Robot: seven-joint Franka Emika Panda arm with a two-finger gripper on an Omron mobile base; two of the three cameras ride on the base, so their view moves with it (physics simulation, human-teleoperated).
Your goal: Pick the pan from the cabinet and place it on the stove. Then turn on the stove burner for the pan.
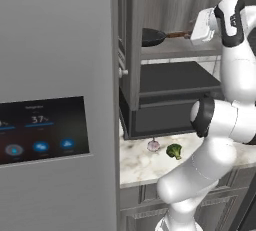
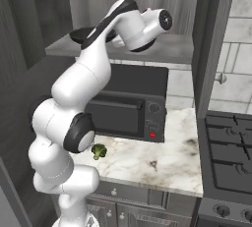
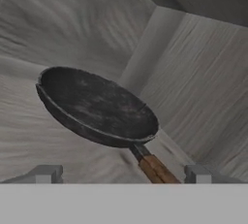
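So the arm is reaching up into the open cabinet [image 1: 131,35] and the gripper [image 3: 121,175] is lined up right at the end of the pan [image 3: 97,105]. From the hand camera the pan sits straight ahead of the fingers on the cabinet shelf, bowl farther in, wooden handle [image 3: 156,168] pointing back toward the hand and running down between the two fingertips [image 3: 46,173]. The jaws are spread wide with one tip on each side of the handle, and nothing is held yet; the handle end looks close to the gap but I can't tell whether it's actually inside it or just short. What matters here, I'd say, is that the pan's long axis (bowl to handle) runs nearly along the hand's own reach, angled a bit off to one side, so the next move probably wants a short push forward and then a squeeze on the wood, not the rim. In the left base camera the pan is on the shelf with its handle pointing at the hand. The stove [image 2: 229,147] is off to the right of the arm, lower down, past the marble counter [image 2: 162,159] with the black countertop oven [image 2: 129,105], so there's a carry to do afterward.
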